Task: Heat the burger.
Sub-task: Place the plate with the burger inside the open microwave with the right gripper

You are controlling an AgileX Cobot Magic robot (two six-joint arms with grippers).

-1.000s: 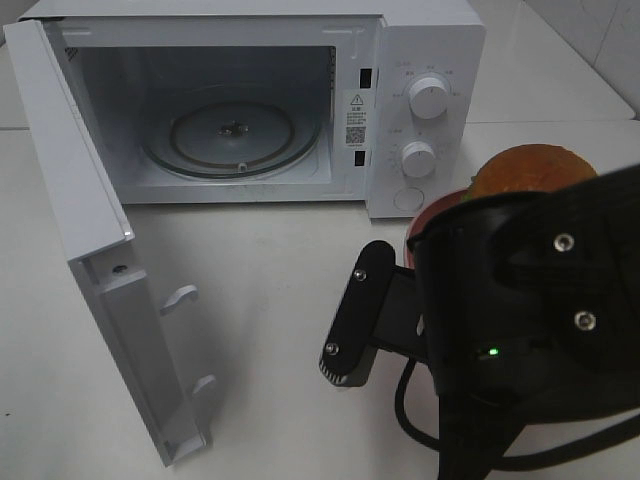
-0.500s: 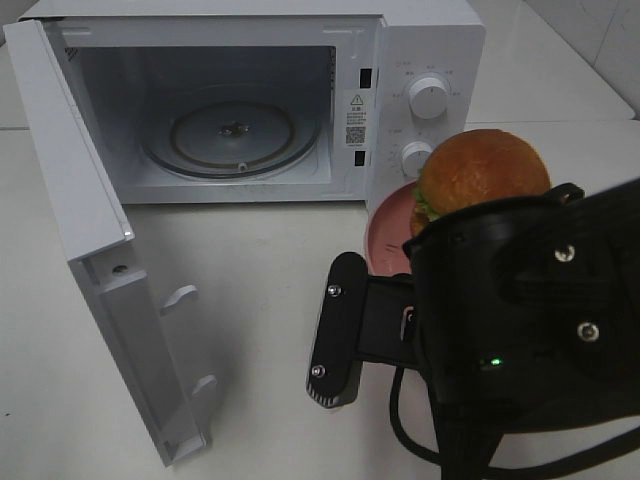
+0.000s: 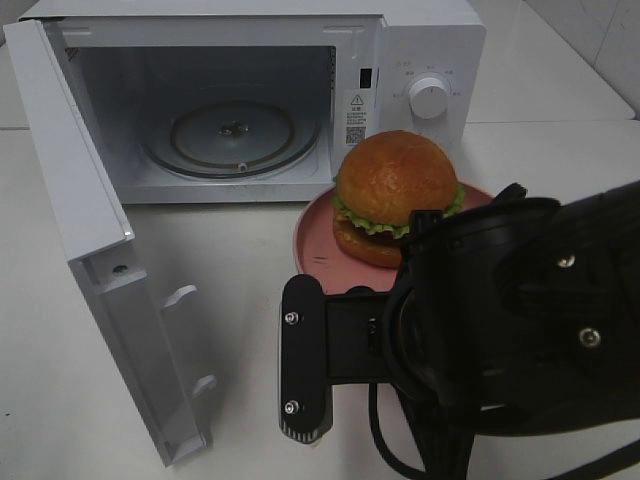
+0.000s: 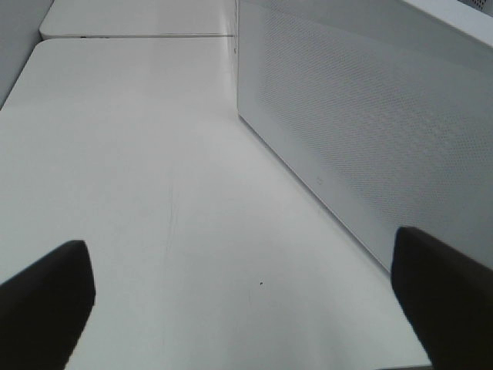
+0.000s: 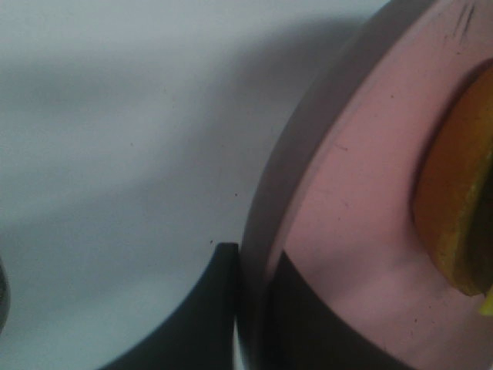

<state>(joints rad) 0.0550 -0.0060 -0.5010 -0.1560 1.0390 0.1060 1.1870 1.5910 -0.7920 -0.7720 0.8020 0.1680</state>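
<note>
— Since the burger [image 3: 395,195] is what counts, where does it sit?

— On the pink plate [image 3: 315,245], a bit to the far side of its middle. It is upright, with a domed orange-tan bun and a frill of green lettuce [image 3: 372,222] showing under the top half.

— And what has hold of the plate?

— The right end effector [image 5: 250,304]. In the right wrist view its two dark fingers are nearly closed, pinching the plate's raised rim, one above and one below. The burger itself is untouched. From the high camera the bulky black right arm [image 3: 500,330] hides that grip and the near part of the plate.

— Where is the plate against the microwave [image 3: 440,40]?

— In front of it, at the right edge of the open cavity, covering the lower part of the control panel. One knob [image 3: 428,97] shows above the bun. The plate is outside the cavity.

— And the oven itself?

— Its door [image 3: 70,200] is swung wide to the left, and the glass turntable [image 3: 232,135] inside is bare. It stands on the white bench [image 3: 250,300].

— What about the other arm?

— The left end effector [image 4: 243,301] is spread wide and grips nothing. Its wrist view shows it above the bench, near the microwave's open door.
</note>
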